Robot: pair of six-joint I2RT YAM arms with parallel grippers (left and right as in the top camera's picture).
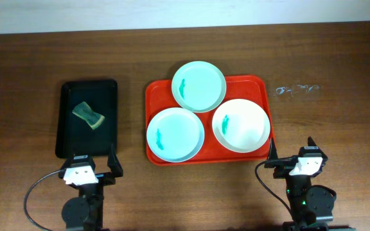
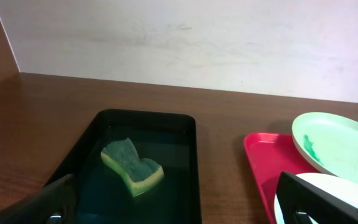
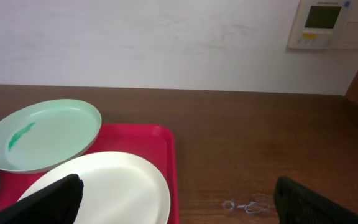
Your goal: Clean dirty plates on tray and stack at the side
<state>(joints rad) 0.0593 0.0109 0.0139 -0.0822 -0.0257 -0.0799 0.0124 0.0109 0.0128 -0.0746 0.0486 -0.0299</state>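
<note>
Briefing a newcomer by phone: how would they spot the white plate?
Look at the orange-red tray mid-table. The white plate sits in its right corner nearest the robot. Its neighbours are a mint plate and a light blue plate; it alone is white.

Table (image 1: 31, 64): dark brown wood, filling most of the frame.
Black tray (image 1: 103, 96): lying centre left.
Orange-red tray (image 1: 156, 93): sitting at centre, well apart from the black tray.
Clear scrap (image 1: 296, 89): lying upper right, near the orange-red tray.

Green-and-yellow sponge (image 1: 89, 115) in a black tray (image 1: 68, 140), crumpled clear scrap (image 1: 296, 89) on the wooden table (image 1: 24, 70)
</note>
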